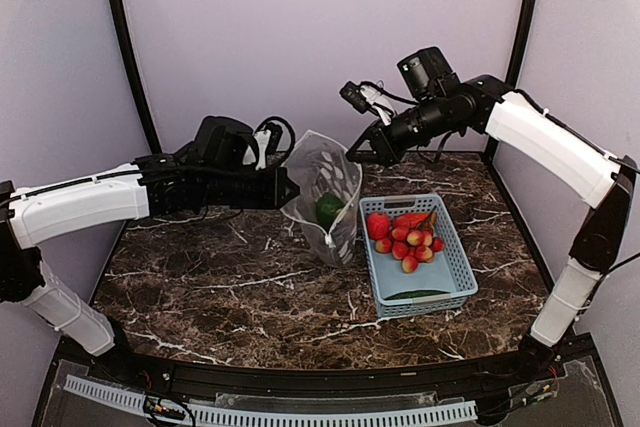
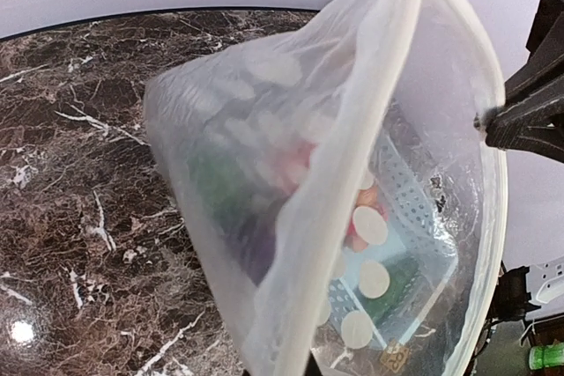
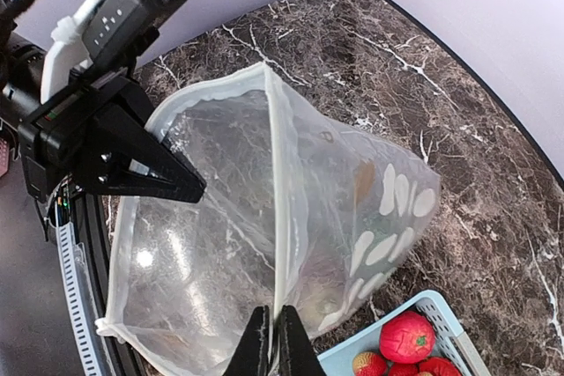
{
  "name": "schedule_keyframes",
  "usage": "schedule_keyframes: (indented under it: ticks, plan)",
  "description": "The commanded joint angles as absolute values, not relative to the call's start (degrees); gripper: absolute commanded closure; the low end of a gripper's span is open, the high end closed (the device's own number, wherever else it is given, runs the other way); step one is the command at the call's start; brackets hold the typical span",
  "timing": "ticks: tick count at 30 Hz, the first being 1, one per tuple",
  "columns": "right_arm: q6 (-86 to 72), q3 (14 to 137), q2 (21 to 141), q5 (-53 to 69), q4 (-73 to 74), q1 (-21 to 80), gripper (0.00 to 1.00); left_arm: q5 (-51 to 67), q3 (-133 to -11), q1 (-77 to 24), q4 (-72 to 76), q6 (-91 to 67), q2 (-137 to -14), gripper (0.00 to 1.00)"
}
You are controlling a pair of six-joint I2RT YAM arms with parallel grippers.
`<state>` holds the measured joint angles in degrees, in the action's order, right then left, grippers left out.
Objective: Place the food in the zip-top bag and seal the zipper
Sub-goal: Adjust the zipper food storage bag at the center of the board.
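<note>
No legible text, label, brand, number or sign in any view.
Zip-top bag [image 3: 220, 244]: print of plain white dots and one brown mark, no characters.
White housing [image 3: 84, 33], up and to the left of the right gripper [image 3: 273, 316]: a few tiny dark marks, too small to read.
Green item [image 2: 546, 357], at the lower right edge of the left wrist view: blurred, nothing readable.

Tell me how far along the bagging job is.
Done: a green piece sits in the zip-top bag. In hand: the left gripper and right gripper hold its mouth open. Left: red pieces and a cucumber lie in the basket; mouth unsealed.
</note>
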<state>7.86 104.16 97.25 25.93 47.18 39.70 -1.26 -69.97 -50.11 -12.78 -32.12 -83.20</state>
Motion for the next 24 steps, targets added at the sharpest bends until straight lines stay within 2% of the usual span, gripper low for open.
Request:
schedule_keyframes:
  ticks: [1, 6, 14, 16, 19, 24]
  plan:
    - [8.1, 104.2, 98.5, 27.6, 47.3, 39.9, 0.94, -4.6, -72.4, -50.3, -16.5, -29.1, -78.3, 0.99]
    - [8.4, 105.3, 97.7, 30.6, 47.3, 39.9, 0.85, -6.2, -74.1, -50.3, -20.3, -27.6, -77.3, 0.99]
    - [12.4, 101.3, 94.3, 30.7, 47.7, 39.8, 0.60, -6.0, -73.4, -50.3, -24.2, -27.4, -78.0, 0.99]
    - [14.9, 98.8, 91.9, 29.7, 47.4, 39.7, 0.55, -5.3, -73.2, -50.2, -24.9, -27.4, -78.2, 0.99]
    - [21.0, 93.5, 88.3, 28.1, 46.8, 39.6, 0.53, -4.3, -72.8, -50.2, -25.9, -27.3, -78.5, 0.99]
    - [30.0, 78.7, 80.4, 21.6, 40.9, 39.1, 0.39, -2.2, -71.6, -50.3, -26.3, -27.2, -79.4, 0.99]
